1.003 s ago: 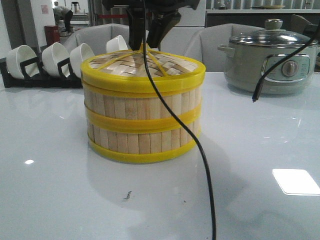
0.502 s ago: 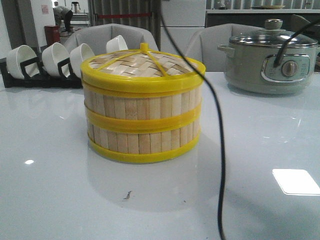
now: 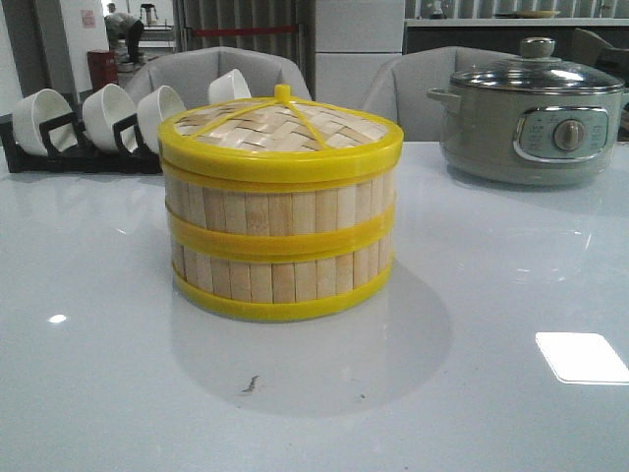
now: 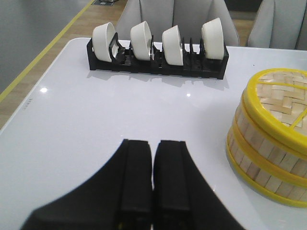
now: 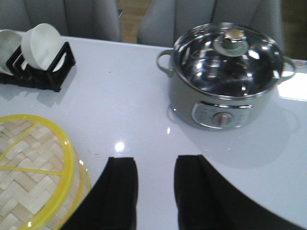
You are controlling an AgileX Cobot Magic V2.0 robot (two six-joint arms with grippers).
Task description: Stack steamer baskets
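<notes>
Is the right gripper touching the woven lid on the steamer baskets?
Apart. The right wrist view shows bare white table between the open right gripper and the woven lid; in the front view nothing touches the steamer baskets.

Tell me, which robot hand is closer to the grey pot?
The right. The right gripper hangs open over the table with the grey pot just ahead of it. The left gripper, shut, is by the bowl rack, across the steamer baskets from the pot.

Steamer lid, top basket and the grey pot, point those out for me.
steamer lid (image 3: 280, 123): front view, woven top near the knob.
top basket (image 3: 280, 208): front view, slatted wall of the upper tier.
grey pot (image 3: 536, 128): front view, front wall beside the dial.
</notes>
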